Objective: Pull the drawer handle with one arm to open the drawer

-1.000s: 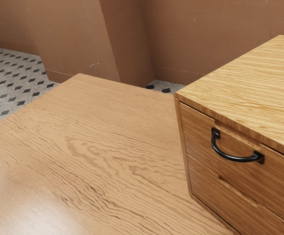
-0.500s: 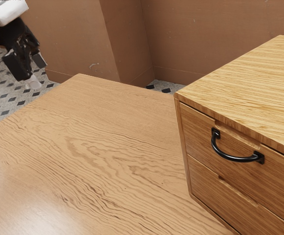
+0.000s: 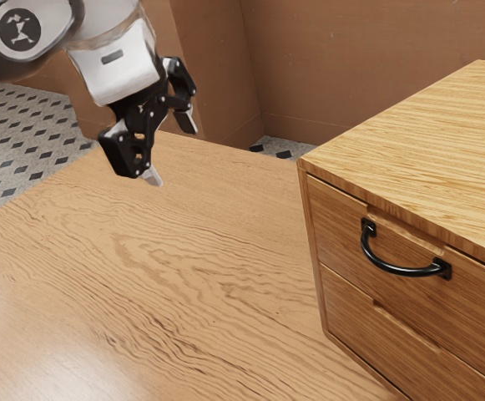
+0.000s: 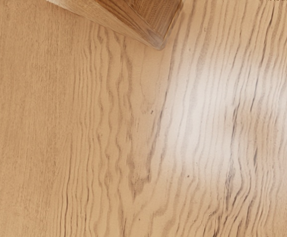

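Swung in from the exterior view's upper left — gripper (image 3: pixel 169 150) over the table (image 3: pixel 184 276), fingers spread, empty. handle (image 3: pixel 401 271) on the shut top drawer (image 3: pixel 342 225) well apart — come in level, straddle its bar.

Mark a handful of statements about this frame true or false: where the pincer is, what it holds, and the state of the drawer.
1. The pincer is open and holds nothing. True.
2. The pincer grips the black handle. False: it hangs above the wooden table, well apart from the handle, toward the exterior view's left.
3. The upper drawer is pulled out. False: its front looks shut against the cabinet.
4. The black handle sits on the upper of two drawer fronts. True.
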Controlling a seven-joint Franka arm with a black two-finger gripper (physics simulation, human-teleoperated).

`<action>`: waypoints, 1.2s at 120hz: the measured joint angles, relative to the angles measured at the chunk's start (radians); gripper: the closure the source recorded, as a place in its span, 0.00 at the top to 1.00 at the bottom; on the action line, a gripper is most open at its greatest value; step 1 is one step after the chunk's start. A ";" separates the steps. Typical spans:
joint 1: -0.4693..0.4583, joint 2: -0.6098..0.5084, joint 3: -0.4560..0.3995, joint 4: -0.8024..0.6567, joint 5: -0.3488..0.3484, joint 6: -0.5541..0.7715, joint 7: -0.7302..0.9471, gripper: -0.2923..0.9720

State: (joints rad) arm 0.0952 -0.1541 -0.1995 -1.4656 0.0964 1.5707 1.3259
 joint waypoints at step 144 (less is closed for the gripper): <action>-0.172 -0.130 -0.233 -0.245 0.025 0.235 0.185 0.77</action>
State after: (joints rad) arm -0.0770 -0.2837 -0.4321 -1.7107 0.1218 1.8054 1.5109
